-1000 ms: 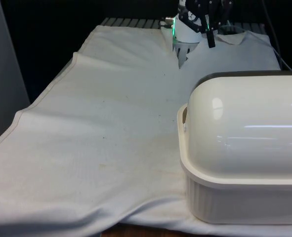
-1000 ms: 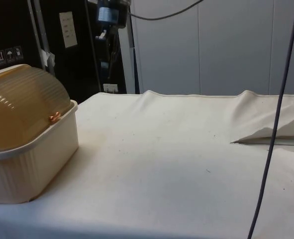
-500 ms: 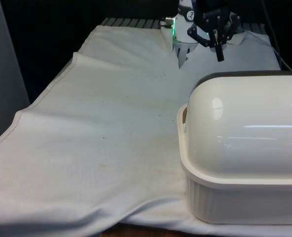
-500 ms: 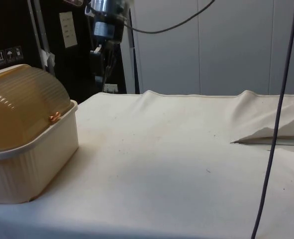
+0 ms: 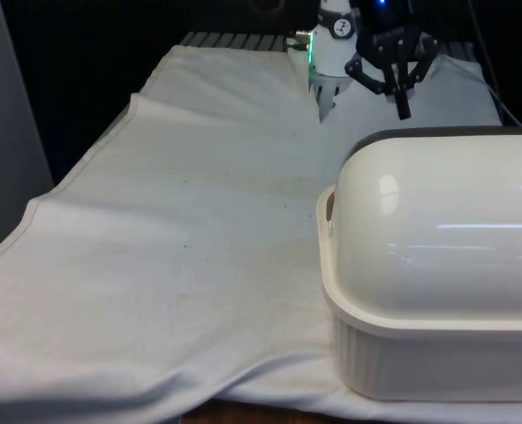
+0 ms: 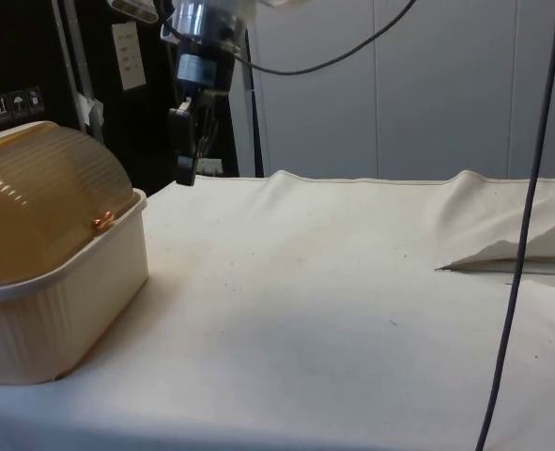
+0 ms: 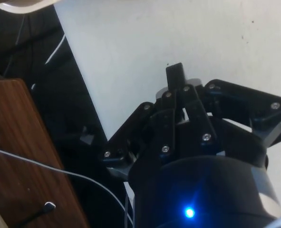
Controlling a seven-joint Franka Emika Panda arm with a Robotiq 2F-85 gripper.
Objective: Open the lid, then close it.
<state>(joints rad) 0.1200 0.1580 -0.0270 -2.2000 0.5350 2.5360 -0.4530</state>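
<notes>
Hanging in the air above the table's far end, the black gripper (image 5: 403, 108) points its fingers straight down at the white cloth (image 5: 199, 221), and those fingers are pressed together with nothing between them; the wrist view shows the same closed pair (image 7: 175, 78) over bare cloth. The bread box (image 5: 437, 265) sits at the near end of the table on the front view's right, well apart from the gripper, with its cream ribbed base (image 6: 42, 319) resting flat on the cloth. Its domed roll-top lid (image 5: 446, 221) is down and covers the box; in the side view the lid (image 6: 38, 202) looks amber and ridged, turning on a small copper-coloured pivot (image 6: 101, 222) at the end wall. The box's long axis runs across the table, so 1 rounded end faces the front view's left. In the side view the gripper (image 6: 185, 178) hangs beyond the box's far side, above the level of its rim.
</notes>
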